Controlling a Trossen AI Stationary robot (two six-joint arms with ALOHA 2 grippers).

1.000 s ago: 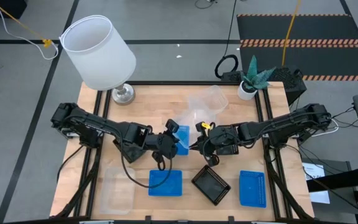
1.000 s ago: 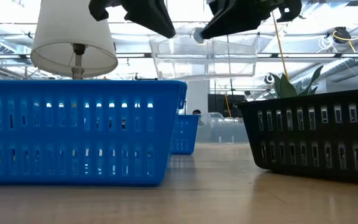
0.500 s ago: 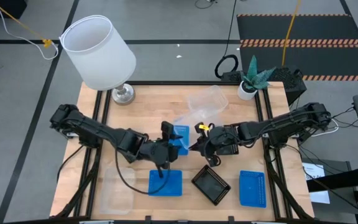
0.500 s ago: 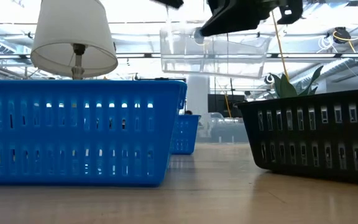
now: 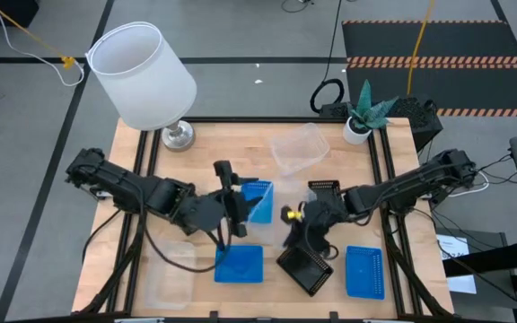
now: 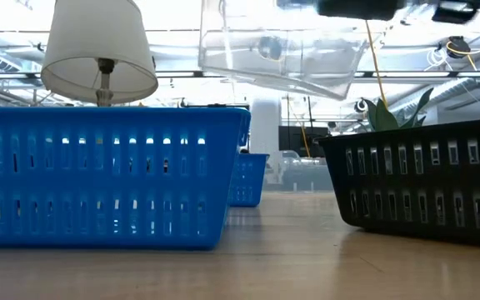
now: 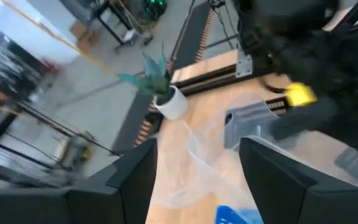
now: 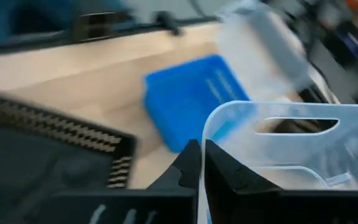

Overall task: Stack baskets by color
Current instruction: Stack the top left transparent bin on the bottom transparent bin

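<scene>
Right end effector (image 8: 199,163) pinches a clear basket (image 8: 278,146) — translucent, slot-handled — left end effector (image 7: 197,180) spread.

Left arm reaches from 9 o'clock edge toward desk centre; left claw (image 5: 232,199) spread open, fingers (image 7: 278,180) apart, nothing between them. Right arm reaches in from 3 o'clock side; right claw (image 5: 292,218) pinched tight, apparently on rim of clear basket (image 8: 278,149), raised above desk.

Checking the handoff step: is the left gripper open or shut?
Open. In the left wrist view the left gripper shows its two dark fingers standing apart, with nothing clamped between them.
</scene>
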